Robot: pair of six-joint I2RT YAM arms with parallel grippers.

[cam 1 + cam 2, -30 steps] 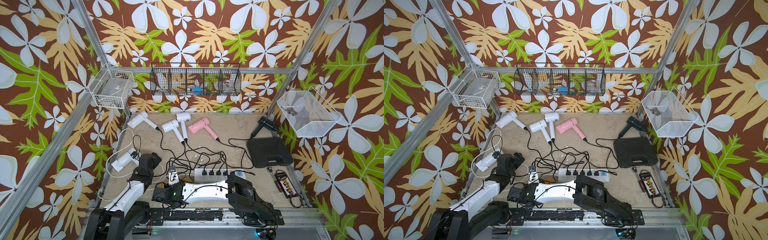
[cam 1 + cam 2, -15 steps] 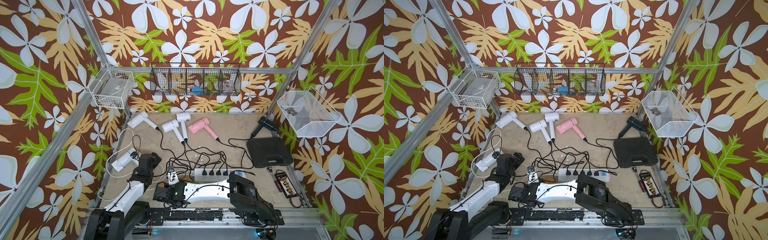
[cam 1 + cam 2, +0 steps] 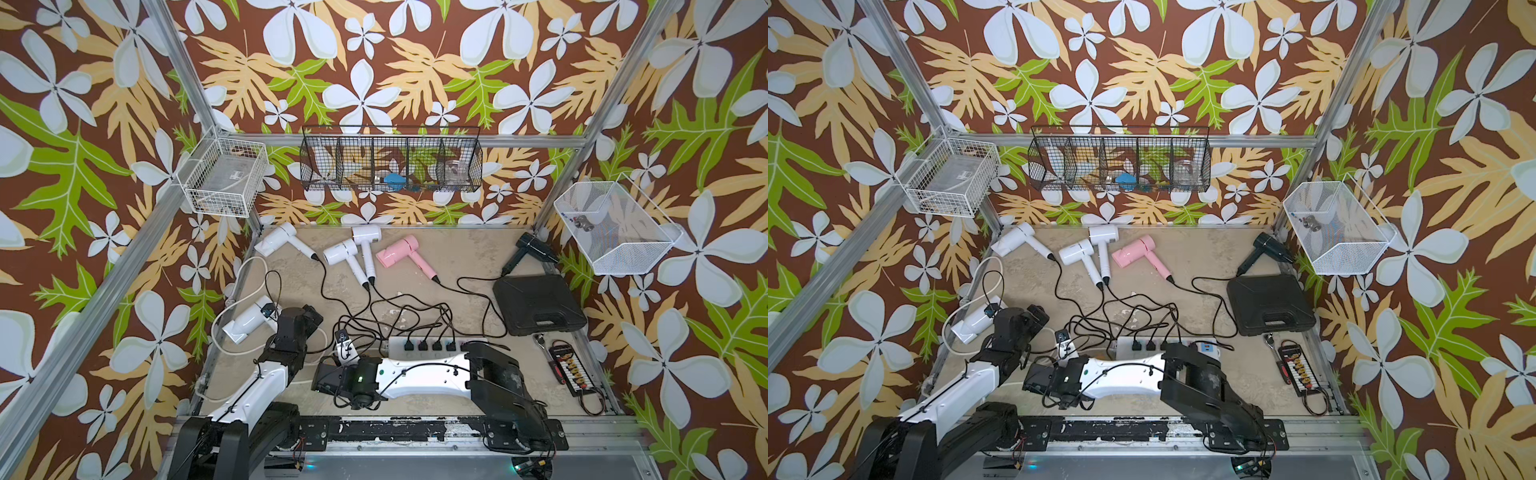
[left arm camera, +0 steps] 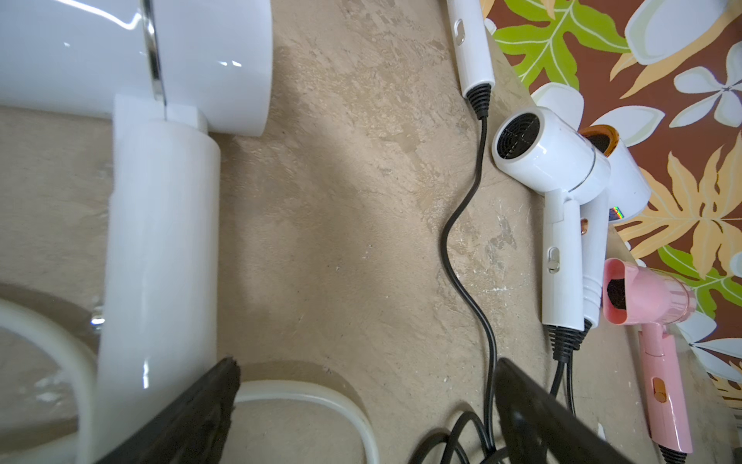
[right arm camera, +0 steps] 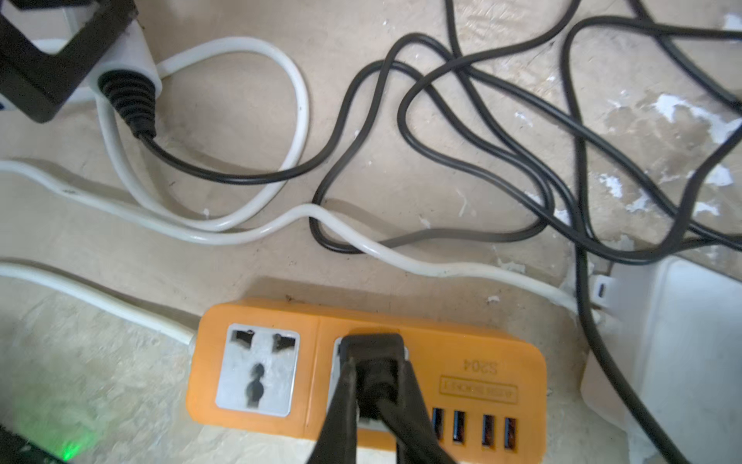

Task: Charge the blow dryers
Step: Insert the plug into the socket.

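Several blow dryers lie on the beige table: white ones [image 3: 277, 242] [image 3: 343, 253] [image 3: 367, 240] and a pink one [image 3: 398, 252] along the back, a black one [image 3: 532, 247] at the back right, and a white one [image 3: 249, 321] at the left. My left gripper [image 4: 365, 387] stands open over bare table, one finger [image 4: 192, 418] right beside that left dryer's handle [image 4: 160, 249]. My right gripper [image 5: 375, 385] is shut on a black plug [image 5: 375, 353], which sits over the second socket of the small orange power strip [image 5: 473, 361]. How deep the plug is seated does not show.
The long white power strip [image 3: 432, 345] holds several black plugs, and tangled black cords [image 3: 395, 316] run back to the dryers. A black case [image 3: 538, 303] and a bit set [image 3: 571, 368] lie at the right. Wire baskets [image 3: 224, 178] hang on the walls.
My right wrist has shifted slightly to the right at the table's front. The left arm and the dryers have stayed still.
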